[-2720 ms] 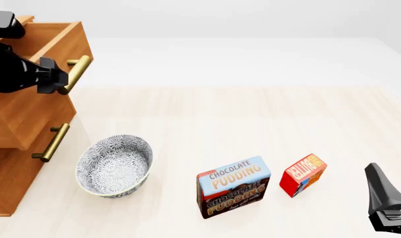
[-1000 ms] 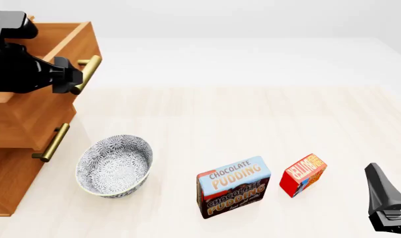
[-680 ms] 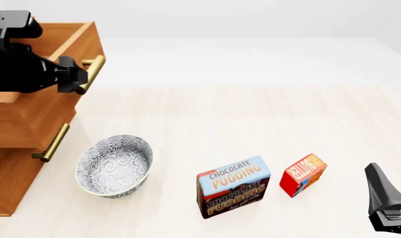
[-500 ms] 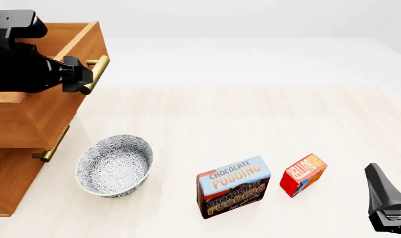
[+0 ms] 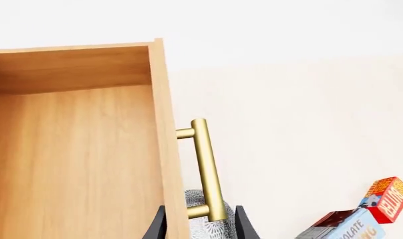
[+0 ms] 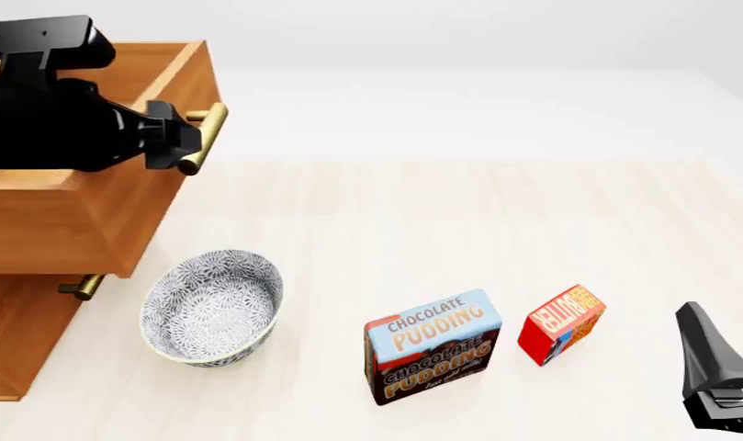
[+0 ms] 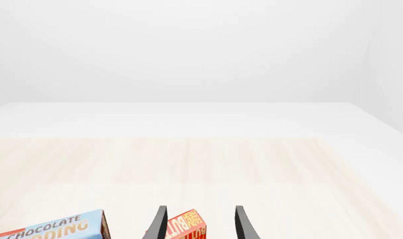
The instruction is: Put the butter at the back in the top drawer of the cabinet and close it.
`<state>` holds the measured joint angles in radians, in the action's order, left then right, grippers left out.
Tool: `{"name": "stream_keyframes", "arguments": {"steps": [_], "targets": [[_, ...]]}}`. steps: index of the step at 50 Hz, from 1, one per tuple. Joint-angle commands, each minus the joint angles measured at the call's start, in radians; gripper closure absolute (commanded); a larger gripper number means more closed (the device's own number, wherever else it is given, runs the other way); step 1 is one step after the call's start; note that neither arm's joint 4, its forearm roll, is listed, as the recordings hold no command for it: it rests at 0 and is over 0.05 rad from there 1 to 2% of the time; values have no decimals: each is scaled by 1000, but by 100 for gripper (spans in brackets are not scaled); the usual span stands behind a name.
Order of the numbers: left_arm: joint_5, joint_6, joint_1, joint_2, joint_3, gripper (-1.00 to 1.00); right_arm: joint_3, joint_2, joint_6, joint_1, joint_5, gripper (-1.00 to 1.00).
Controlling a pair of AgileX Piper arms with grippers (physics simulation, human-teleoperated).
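The butter (image 6: 561, 323), a small red box, stands on the table right of the pudding box and also shows in the left wrist view (image 5: 387, 193). The cabinet (image 6: 22, 340) is at the left, its top drawer (image 6: 95, 220) pulled far out. My left gripper (image 6: 181, 147) is at the drawer's brass handle (image 5: 206, 169). In the left wrist view the left gripper (image 5: 201, 231) has its fingers spread wide, astride the drawer front and handle. My right gripper (image 6: 714, 386) rests open at the near right. In its wrist view the butter (image 7: 185, 226) lies beyond the open right gripper (image 7: 200, 224).
A blue-and-brown Chocolate Pudding box (image 6: 433, 347) stands left of the butter. A patterned grey bowl (image 6: 212, 308) sits by the cabinet, partly under the open drawer's front. A lower drawer handle (image 6: 84, 287) peeks out below.
The top drawer has slid further out, its handle moving right with my left gripper. The right arm, the boxes and the bowl have stayed put.
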<state>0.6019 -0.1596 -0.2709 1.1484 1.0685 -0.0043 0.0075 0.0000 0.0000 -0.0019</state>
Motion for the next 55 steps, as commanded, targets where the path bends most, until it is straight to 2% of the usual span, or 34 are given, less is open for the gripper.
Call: {"name": "stream_keyframes", "arguments": {"steps": [1,19,41,55], "targets": [[-13,53,-57,118,-74,-100,0,0,0,0,0,-100],[-38,21,-125,159,-65,-100,0,0,0,0,0,-100],[-32,1,-162,175,-37,-100,0,0,0,0,0,-100],[63,55,-129,115,26,-100,0,0,0,0,0,-100]]}}
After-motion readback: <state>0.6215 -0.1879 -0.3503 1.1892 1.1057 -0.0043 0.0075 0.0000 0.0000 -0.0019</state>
